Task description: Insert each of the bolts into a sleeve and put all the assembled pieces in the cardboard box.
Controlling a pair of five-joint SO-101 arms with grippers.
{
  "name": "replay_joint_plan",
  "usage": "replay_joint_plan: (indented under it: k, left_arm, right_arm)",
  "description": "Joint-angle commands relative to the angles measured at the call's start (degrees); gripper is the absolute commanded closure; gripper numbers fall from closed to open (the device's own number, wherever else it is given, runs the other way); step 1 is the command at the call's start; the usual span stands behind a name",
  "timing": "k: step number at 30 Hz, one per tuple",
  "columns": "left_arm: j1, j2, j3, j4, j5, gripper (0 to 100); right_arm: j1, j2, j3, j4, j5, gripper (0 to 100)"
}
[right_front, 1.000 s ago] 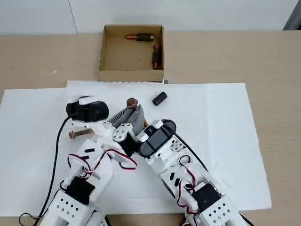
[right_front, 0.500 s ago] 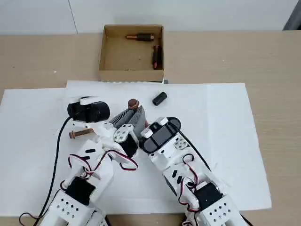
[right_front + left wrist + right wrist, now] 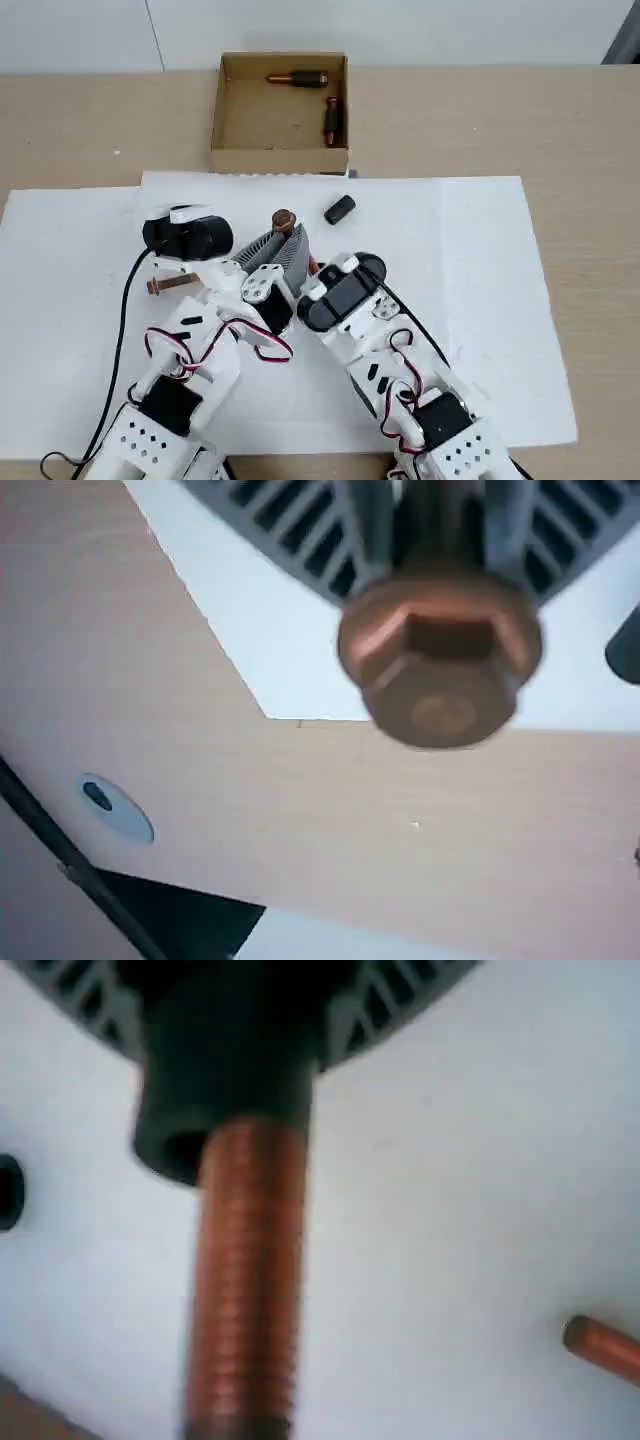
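Observation:
My left gripper (image 3: pixel 283 238) (image 3: pixel 440 530) is shut on a copper bolt (image 3: pixel 282 218) (image 3: pixel 440 660), whose hex head points toward the box. My right gripper (image 3: pixel 235 1000) is shut on a black sleeve (image 3: pixel 225 1070), and the bolt's threaded shaft (image 3: pixel 245 1290) is at the sleeve's open end, off to one side of the hole. In the high view both grippers meet at the middle of the white sheet (image 3: pixel 480 280). A loose bolt (image 3: pixel 172 284) (image 3: pixel 605 1345) lies left of the arms. A loose black sleeve (image 3: pixel 340 209) (image 3: pixel 8 1190) lies ahead of them. The cardboard box (image 3: pixel 280 160) holds two assembled pieces (image 3: pixel 297 78) (image 3: pixel 333 120).
The box stands on the wooden table (image 3: pixel 560 120) just past the sheet's far edge. A black cable (image 3: pixel 125 300) runs along the left arm. The sheet to the right of the right arm is bare.
The right arm has shifted slightly to the right and back with the sleeve. The left gripper and the bolt head have stayed in place.

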Motion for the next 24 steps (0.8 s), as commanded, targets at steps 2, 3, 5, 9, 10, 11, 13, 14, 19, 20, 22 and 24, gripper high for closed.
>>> replay_joint_plan:
  k: [2,3,5,9,10,11,13,14,19,20,22,24]
  left_arm:
    - [0.79,-0.53,0.13,0.53,-0.26,100]
    - [0.88,-0.53,0.13,0.53,-0.26,100]
    - [0.88,-0.53,0.13,0.62,-0.26,100]
    - [1.85,-0.53,0.13,2.81,-0.26,100]
    - [2.29,-0.53,0.13,3.78,-0.18,100]
    - [2.81,-0.53,0.13,4.40,-0.18,100]
    - [3.08,-0.53,0.13,4.66,0.00,100]
    - [3.08,-0.53,0.13,4.66,0.00,100]
    - [2.90,-0.53,0.13,2.29,0.00,100]
    - [2.90,-0.53,0.13,1.67,0.00,100]
    - [2.90,-0.53,0.31,0.53,-0.09,100]
    - [2.90,-0.53,1.27,-1.14,-0.18,100]
  right_arm:
    - [0.13,-9.36,2.29,-1.80,2.64,99.6]
    - [0.13,-11.12,3.25,-1.80,3.25,99.6]
    - [0.13,-14.02,4.92,-1.80,3.78,99.6]
    - [0.13,-15.52,6.24,-1.80,3.78,99.6]
    - [0.13,-15.52,6.24,-1.80,3.78,99.6]
    - [0.13,-15.34,6.24,-1.80,3.78,99.6]
    - [0.13,-15.43,6.24,-1.80,3.78,99.6]
    - [0.04,-15.43,6.33,-1.80,3.69,99.6]
    - [0.04,-15.43,6.42,-1.80,3.69,99.6]
    - [0.04,-15.43,6.42,-1.80,3.69,99.6]
    - [0.04,-15.43,6.42,-1.80,3.69,99.6]
    - [0.04,-15.43,6.42,-1.80,3.69,99.6]
